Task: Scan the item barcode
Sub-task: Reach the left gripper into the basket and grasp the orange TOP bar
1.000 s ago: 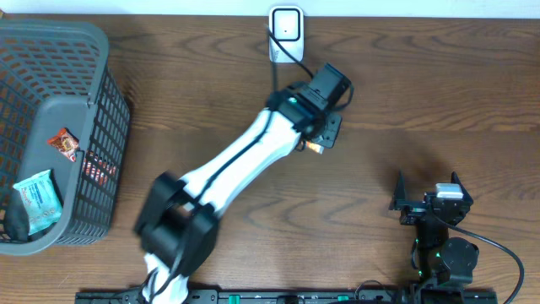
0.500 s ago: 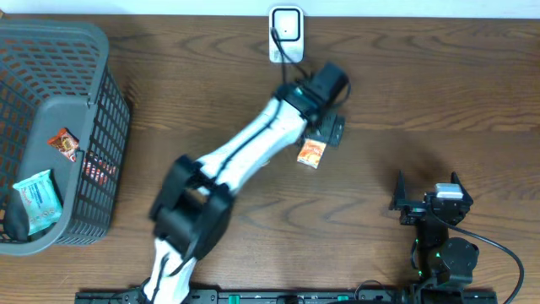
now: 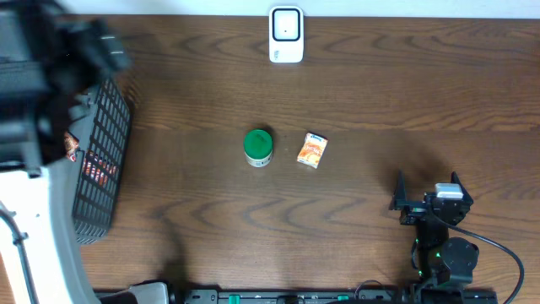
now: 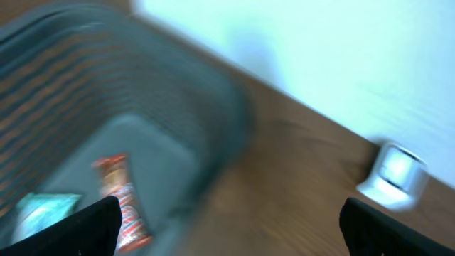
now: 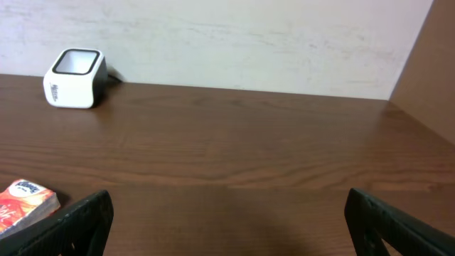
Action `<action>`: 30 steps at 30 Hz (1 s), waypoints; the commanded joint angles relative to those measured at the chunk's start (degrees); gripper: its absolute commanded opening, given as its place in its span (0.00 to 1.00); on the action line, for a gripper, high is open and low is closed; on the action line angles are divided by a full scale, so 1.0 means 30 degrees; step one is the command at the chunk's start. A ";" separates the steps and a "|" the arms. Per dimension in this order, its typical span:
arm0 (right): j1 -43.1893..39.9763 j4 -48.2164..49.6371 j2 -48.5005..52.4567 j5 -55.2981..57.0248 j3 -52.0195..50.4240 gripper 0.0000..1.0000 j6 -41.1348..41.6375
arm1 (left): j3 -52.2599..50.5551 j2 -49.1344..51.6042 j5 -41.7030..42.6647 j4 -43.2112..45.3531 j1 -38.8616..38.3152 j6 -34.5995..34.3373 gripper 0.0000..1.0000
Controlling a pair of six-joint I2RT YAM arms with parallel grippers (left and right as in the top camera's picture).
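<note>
Orange packet loose at table centre; both grippers empty.

Logged small orange packet (image 3: 311, 151) lying flat and slightly tilted on wooden table (image 3: 405, 84), near dead centre. Noted orange face with reddish print, and a white band with a blue mark at the end toward 12 o'clock. Could not make out a barcode. Seen just beside it at 9 o'clock, not touching: green-lidded tub (image 3: 258, 147). Placed white scanner (image 3: 286, 35) well apart at 12 o'clock, on the far edge. Placed grey mesh basket (image 3: 105, 143) at 9 o'clock. Found left gripper (image 4: 231, 231) up over the basket, view blurred, fingers spread wide with nothing between. Found right gripper (image 5: 234, 227) low at 4 o'clock, likewise at full spread, gripping nothing.
</note>
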 commanded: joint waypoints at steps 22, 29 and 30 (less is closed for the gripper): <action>0.0160 -0.0073 -0.0029 -0.0022 -0.0022 0.99 -0.0233 | -0.9770 0.7941 0.2703 0.5442 0.6900 -0.3381 0.98; 0.0160 -0.0073 -0.0029 -0.0022 -0.0022 0.99 -0.0240 | -0.9770 1.0142 0.2565 0.5603 0.7366 -0.3439 0.98; 0.0160 -0.0073 -0.0029 -0.0022 -0.0022 0.99 -0.0240 | -0.9770 1.0477 0.2565 0.5668 0.7439 -0.3439 0.98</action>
